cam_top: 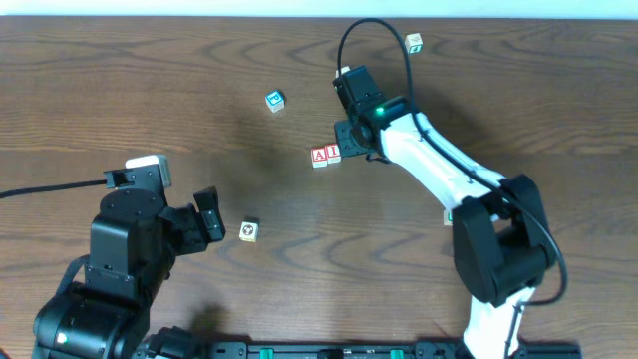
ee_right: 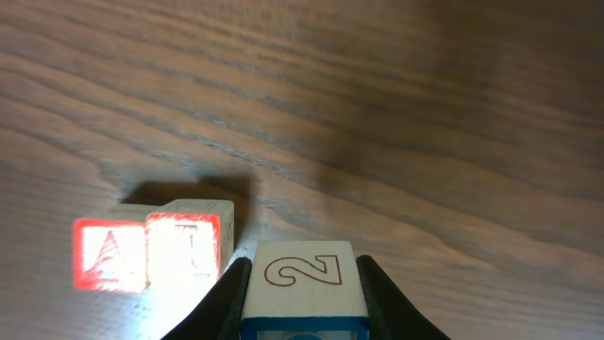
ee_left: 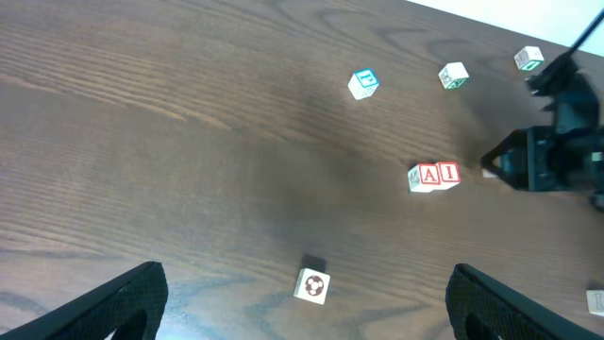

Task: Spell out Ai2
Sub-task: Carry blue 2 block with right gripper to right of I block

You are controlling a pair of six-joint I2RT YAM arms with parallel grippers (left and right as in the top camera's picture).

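Note:
Red "A" block and red "I" block sit side by side mid-table; both show in the left wrist view and the right wrist view. My right gripper is shut on the "2" block, just right of the "I" block; the right wrist view shows it held between the fingers. My left gripper is open and empty, its fingers at the bottom corners of the left wrist view.
A block with a brown symbol lies just right of my left gripper, also in the left wrist view. A blue-marked block lies at back centre. A green-marked block lies at the back right.

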